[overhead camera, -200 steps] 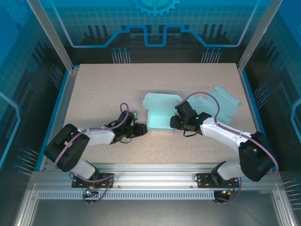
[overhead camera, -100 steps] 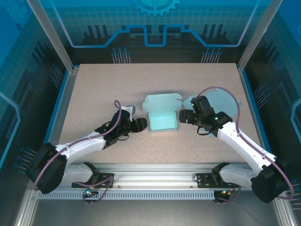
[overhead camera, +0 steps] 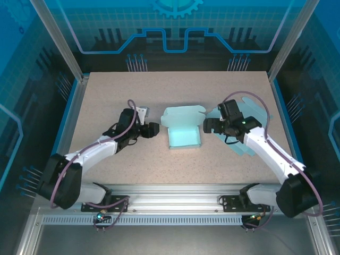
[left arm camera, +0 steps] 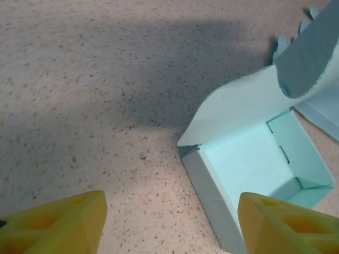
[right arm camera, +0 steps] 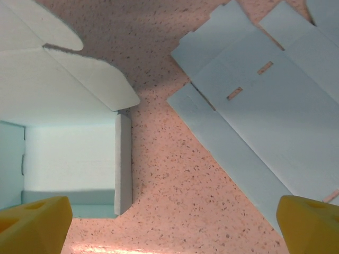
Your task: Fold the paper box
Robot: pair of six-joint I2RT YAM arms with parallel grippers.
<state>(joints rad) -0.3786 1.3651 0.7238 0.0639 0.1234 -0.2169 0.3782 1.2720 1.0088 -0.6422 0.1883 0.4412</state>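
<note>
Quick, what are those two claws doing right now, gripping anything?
Left gripper: open, holding nothing.
Right gripper: open, holding nothing.

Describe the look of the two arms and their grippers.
The left arm and right arm have white shells with black joints. A thin purple cable loops along each. The left gripper and right gripper are black, with blocky yellow fingers.
</note>
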